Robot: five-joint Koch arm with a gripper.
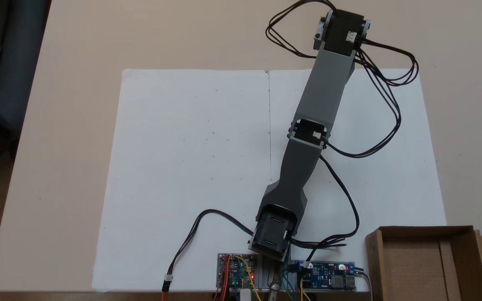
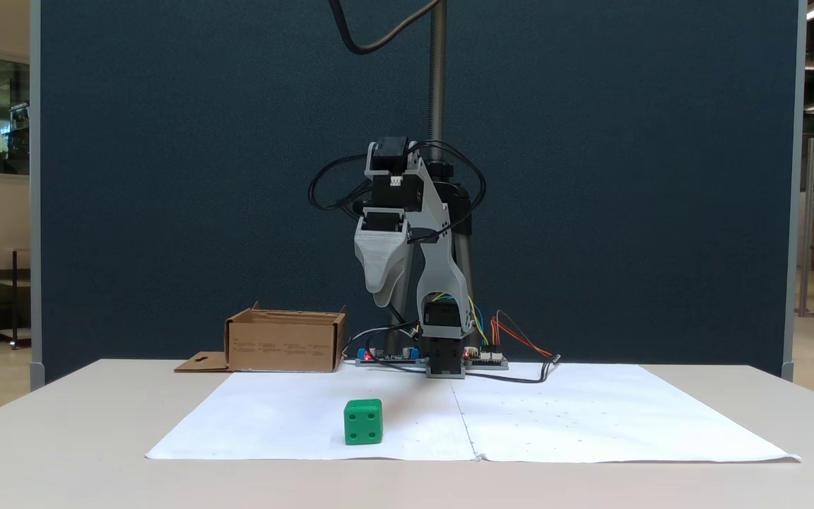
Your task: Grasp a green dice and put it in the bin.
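My jaws hang high above the green dice [image 2: 363, 422], which sits near the white paper's [image 2: 591, 417] front edge on the counter [image 2: 61, 452], their opening impossible to judge, so I should descend squarely before heading for the cardboard bin [image 2: 285, 343].

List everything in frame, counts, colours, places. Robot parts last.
green dice: 1, bright green, on the white paper near its front edge in a fixed view, apart from the arm.
bin: 1, brown cardboard, on the table beside the arm's base, nothing visible inside.
paper sheets: 2, white, side by side on the table.
table: 1, beige.
circuit boards: 2, by the arm's base.
arm: 1, grey and black.
gripper: 1, grey, raised above the paper.
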